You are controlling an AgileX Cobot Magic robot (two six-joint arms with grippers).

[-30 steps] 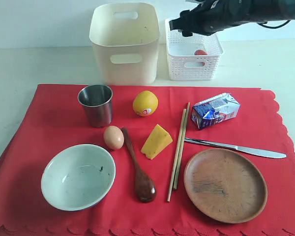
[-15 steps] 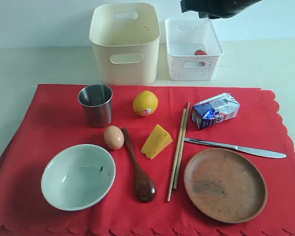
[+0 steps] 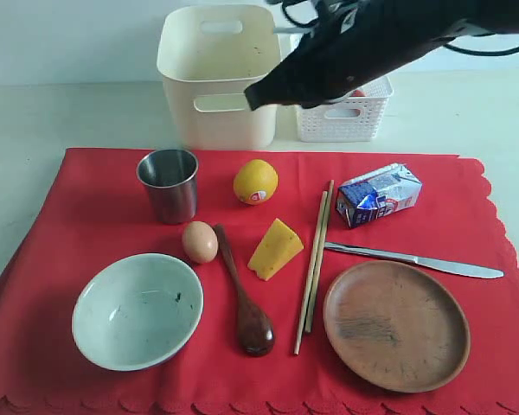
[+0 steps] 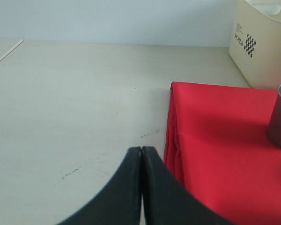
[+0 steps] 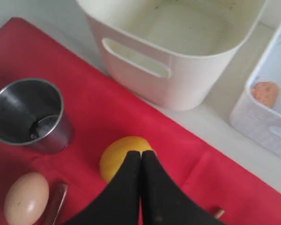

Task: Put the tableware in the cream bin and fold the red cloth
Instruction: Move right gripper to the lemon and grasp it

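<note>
One cup (image 3: pixel 168 183), one bowl (image 3: pixel 137 309), two chopsticks (image 3: pixel 314 259)

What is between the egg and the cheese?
The spoon: its handle runs between the egg and the cheese. The exterior view shows it.

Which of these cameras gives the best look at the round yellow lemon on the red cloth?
The exterior view: the round yellow lemon shows whole, sticker included, on the red cloth. The right wrist view shows it from above, partly hidden behind the shut right gripper. The left wrist view does not show it.
</note>
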